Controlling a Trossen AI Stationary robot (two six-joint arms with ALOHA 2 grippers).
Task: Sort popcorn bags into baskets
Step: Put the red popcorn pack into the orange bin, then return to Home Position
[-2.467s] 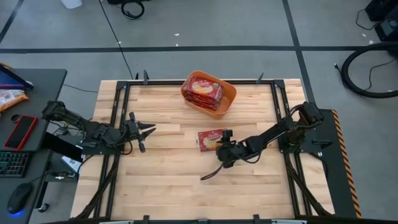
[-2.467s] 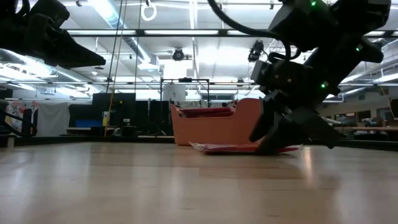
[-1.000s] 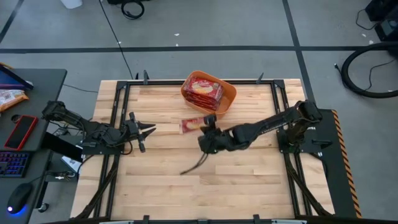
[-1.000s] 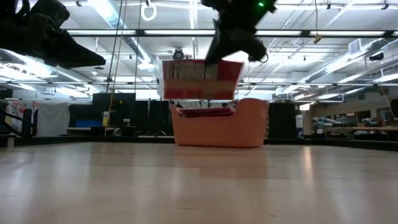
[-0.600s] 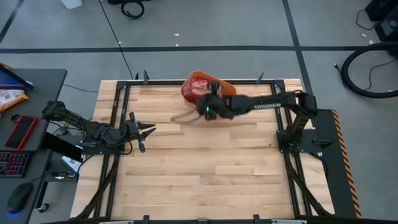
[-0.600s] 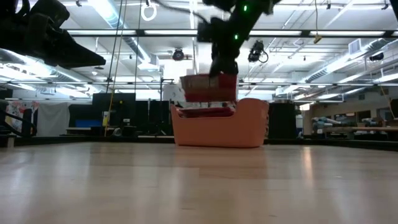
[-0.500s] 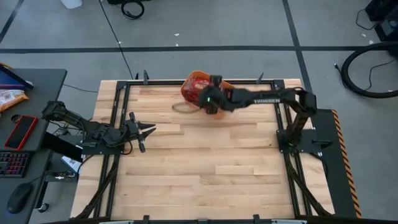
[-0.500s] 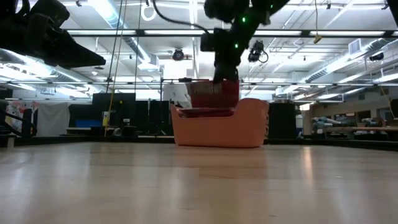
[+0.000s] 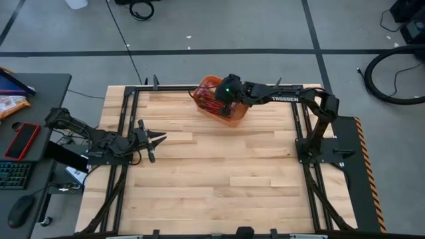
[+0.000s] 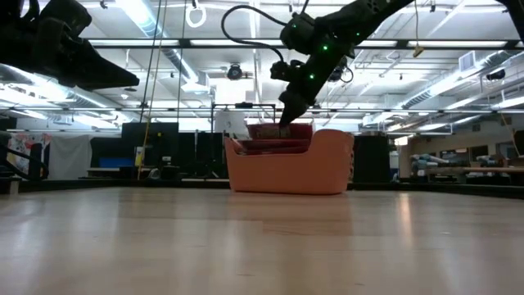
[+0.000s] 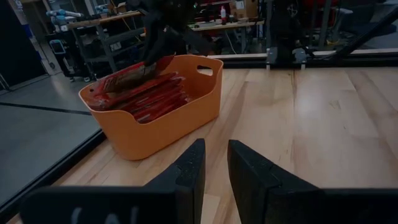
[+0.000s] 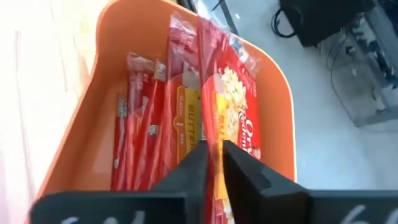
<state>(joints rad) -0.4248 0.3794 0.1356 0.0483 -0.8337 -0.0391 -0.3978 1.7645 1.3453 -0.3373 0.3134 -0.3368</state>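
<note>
While the right arm reaches across the far side of the table point(image 9: 199, 172), we see its right gripper point(image 9: 222, 98) lowered over the orange tub point(image 9: 243, 107), which sits at the far edge near the middle. From the right wrist camera, the 2 dark fingers point(image 12: 198, 160) are pressed close on the edge of a red popcorn bag point(image 12: 239, 134), pinching it as it stands on edge among the other popcorn bags point(image 12: 149, 146) in the tub point(image 12: 81, 130). Those bags are packed upright side by side, filling most of the tub's width; we cannot count them surely. From table height, the gripper point(image 10: 288, 115) hangs just above the tub's rim point(image 10: 327, 160), and the red tops of the bags point(image 10: 278, 131) show above the dip in its near wall. The left wrist camera shows the same tub point(image 11: 155, 118) from the side with the bags point(image 11: 146, 93) leaning inside it, the right arm's gripper point(image 11: 158, 46) touching the topmost one.

At the left side of the table we find the left gripper point(image 9: 155, 139), held above the wood and pointing right, well apart from the tub. Its jaws are slightly spread with nothing between them, a narrow gap showing between the fingers point(image 11: 186, 174).
</note>
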